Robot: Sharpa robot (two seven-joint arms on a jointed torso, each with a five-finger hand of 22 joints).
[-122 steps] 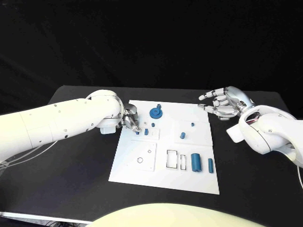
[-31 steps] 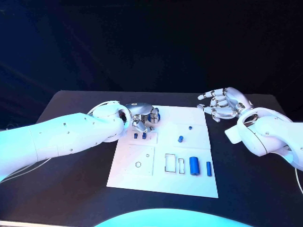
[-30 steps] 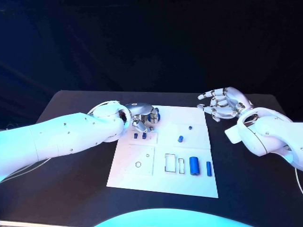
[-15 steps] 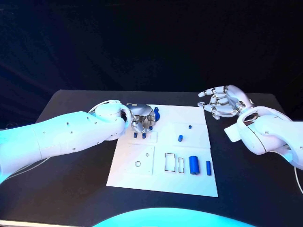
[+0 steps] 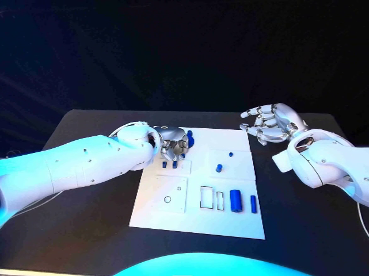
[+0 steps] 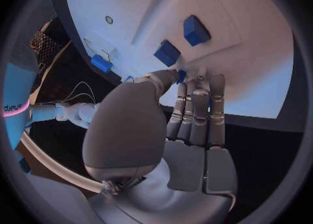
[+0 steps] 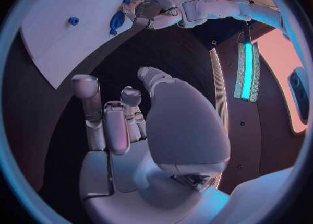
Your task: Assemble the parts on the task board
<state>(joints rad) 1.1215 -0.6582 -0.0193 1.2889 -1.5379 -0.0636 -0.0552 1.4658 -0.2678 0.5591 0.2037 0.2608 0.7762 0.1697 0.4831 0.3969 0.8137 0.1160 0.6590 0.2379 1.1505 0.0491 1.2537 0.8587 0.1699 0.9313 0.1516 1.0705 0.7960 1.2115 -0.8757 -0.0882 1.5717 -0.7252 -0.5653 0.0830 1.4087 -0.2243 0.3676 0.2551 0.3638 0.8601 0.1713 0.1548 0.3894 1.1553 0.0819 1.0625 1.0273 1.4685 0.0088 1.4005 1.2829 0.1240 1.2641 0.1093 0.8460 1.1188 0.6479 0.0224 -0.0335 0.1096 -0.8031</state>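
Nearest on the white task board (image 5: 197, 221), two blue cylinders (image 5: 236, 200) are seen lying beside outlined rectangular slots. Farther up, two small blue blocks (image 5: 169, 164) are seen standing side by side, with a blue peg (image 5: 219, 168) apart toward the right. Just beyond the blocks, the left hand (image 5: 174, 144) is lowered onto the board's far part, fingers curled over a small blue peg; whether it is gripped cannot be told. Off the board's far right corner, above the black counter (image 5: 93, 123), the right hand (image 5: 270, 123) is held loosely spread, grasping nothing.
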